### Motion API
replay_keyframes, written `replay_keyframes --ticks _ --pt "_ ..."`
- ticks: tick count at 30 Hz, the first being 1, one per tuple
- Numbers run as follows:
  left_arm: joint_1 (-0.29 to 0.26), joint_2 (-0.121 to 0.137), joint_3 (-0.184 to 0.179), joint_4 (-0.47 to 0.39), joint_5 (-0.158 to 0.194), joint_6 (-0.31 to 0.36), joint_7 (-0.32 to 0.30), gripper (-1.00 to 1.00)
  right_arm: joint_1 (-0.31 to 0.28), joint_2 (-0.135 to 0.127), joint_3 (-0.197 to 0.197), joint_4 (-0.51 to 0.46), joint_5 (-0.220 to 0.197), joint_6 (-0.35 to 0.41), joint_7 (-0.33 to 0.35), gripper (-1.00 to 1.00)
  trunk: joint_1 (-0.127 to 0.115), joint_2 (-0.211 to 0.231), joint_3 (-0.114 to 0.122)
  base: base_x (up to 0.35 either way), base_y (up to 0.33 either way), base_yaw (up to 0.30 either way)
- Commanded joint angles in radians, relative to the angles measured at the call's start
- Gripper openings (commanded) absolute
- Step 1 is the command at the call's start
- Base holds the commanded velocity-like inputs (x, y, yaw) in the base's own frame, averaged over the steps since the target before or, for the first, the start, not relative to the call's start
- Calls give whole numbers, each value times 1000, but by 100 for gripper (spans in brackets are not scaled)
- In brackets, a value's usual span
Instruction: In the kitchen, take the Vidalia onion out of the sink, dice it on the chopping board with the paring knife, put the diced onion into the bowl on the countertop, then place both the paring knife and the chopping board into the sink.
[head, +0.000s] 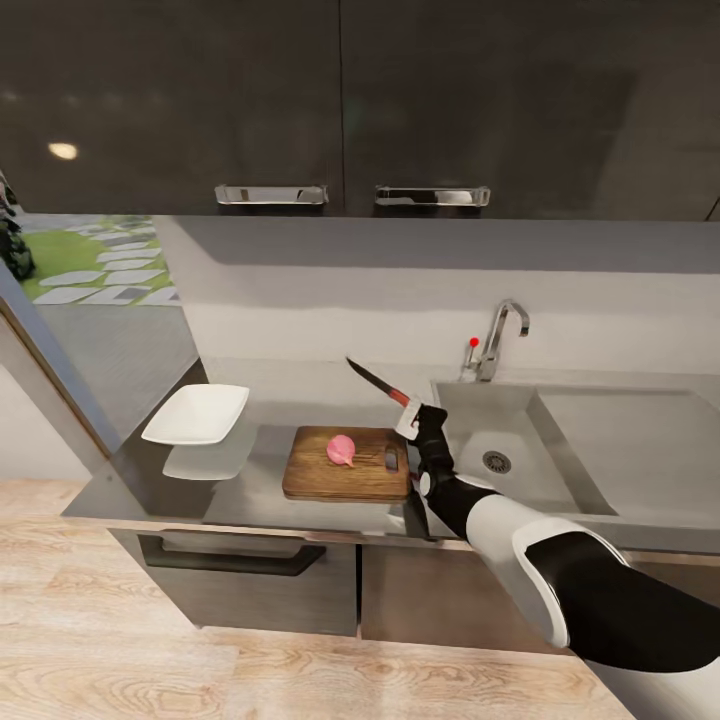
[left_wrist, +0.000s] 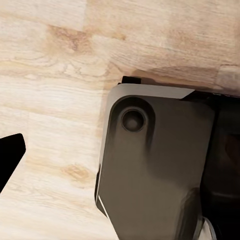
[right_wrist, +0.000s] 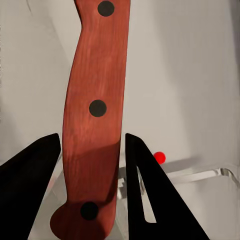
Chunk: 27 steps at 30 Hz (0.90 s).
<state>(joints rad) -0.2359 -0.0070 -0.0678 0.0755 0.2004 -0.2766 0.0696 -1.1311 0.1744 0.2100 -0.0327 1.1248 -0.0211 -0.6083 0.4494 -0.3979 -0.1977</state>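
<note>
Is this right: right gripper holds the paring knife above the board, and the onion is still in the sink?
Not quite. The Vidalia onion lies on the chopping board, not in the sink; the head view shows it. The rest is right: the right gripper holds the paring knife raised by the board's right end.

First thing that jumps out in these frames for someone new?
The right gripper holds a red-handled paring knife raised in the air above the right edge of the brown wooden chopping board, dark blade pointing up and toward the wall. On the board sits the small pinkish onion, whole. To the board's left is a white squarish bowl, to its right the stainless-steel sink.
</note>
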Motion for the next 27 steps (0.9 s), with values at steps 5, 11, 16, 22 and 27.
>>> replay_keyframes --ticks 5,11,16,22,27 --pt "-2 -1 -7 4 7 -7 2 100 0 0 8 3 -3 -2 -5 -100 1 -2 -2 -32 0 0" --pt "-2 -1 -7 4 7 -6 2 100 1 0 8 2 -1 -3 -6 -100 1 -2 -2 -196 93 0" --pt "-2 -1 -7 4 7 -7 2 100 1 0 9 -7 6 0 -4 -100 1 -2 -2 -189 72 0" --pt "-2 0 -7 4 7 -7 2 100 1 0 15 -59 174 152 2 -100 1 -2 -2 -46 8 0" --pt "-2 1 -7 3 7 -7 2 100 1 0 15 -98 284 234 95 -100 1 -2 -2 -3 0 0"
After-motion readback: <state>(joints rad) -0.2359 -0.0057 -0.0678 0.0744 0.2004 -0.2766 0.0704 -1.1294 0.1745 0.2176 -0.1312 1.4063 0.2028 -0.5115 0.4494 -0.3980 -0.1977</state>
